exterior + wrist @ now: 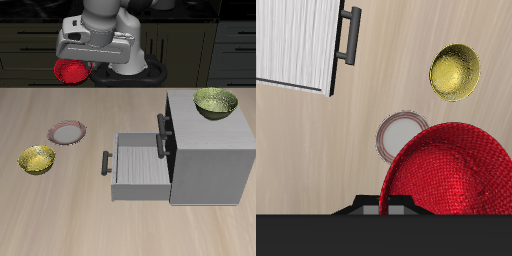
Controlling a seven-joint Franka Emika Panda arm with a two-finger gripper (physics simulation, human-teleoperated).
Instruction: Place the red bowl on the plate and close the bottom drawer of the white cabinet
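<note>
A small glossy yellow-gold bowl (37,159) sits on the wooden table (60,215) toward its left side. Just behind it and a little apart lies the plate (67,133), small, round and shallow, with a pale centre and a reddish-brown rim, nothing on it.

Above and farther back, well clear of the tabletop, the glossy bright-red round bowl (71,72) hangs at the gripper (78,62) of the grey robot arm. The wrist view shows the red bowl (449,172) filling the space just below the gripper, partly covering the plate (401,134). The fingers seem clamped on its rim, though they are mostly hidden.

Next comes the light-grey bottom drawer (135,166) with its dark bar handle, pulled well out of the white box-shaped cabinet (210,150). On the cabinet's top rests an olive-green bowl (215,102).
</note>
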